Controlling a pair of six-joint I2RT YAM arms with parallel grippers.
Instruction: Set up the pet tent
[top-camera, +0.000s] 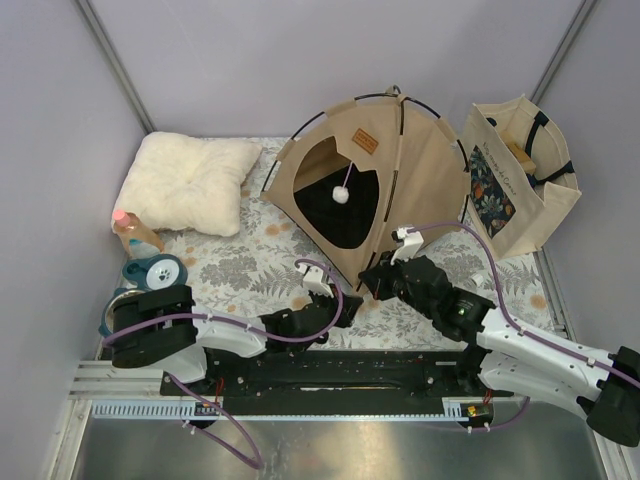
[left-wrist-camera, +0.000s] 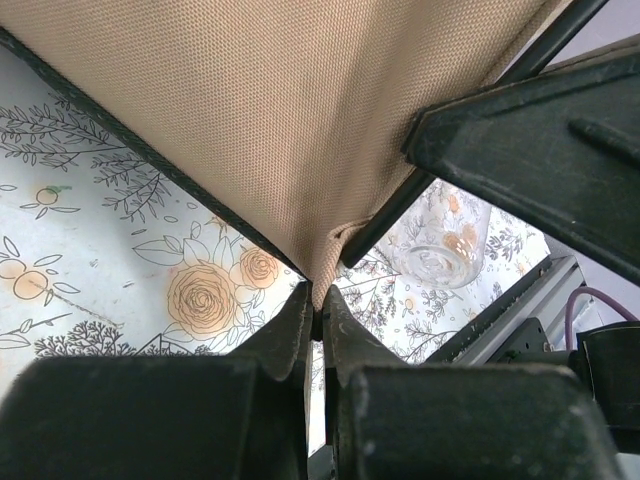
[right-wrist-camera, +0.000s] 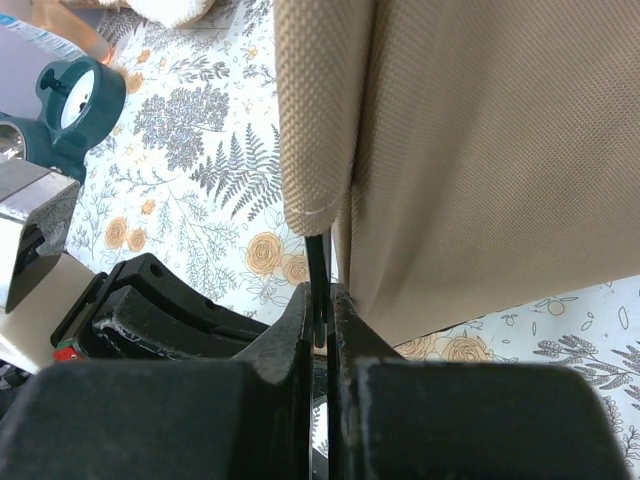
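Your pet tent stands upright at the back middle of the floral-printed worktop. Its arched doorway faces the arms, and the white pom-pom hangs in the opening. A fluffy white cushion lies just beside it on the left, and a beige tote bag with a dark floral print stands just beside it on the right. Both of your arms reach to the tent's near bottom corner. Your left claw is clenched on the very tip of the tan canvas there, with the fabric pinched between its fingers. Your right claw is clenched on the thin black pole just below where it comes out of the canvas sleeve. In the top view the two claws sit just beside each other at that corner.
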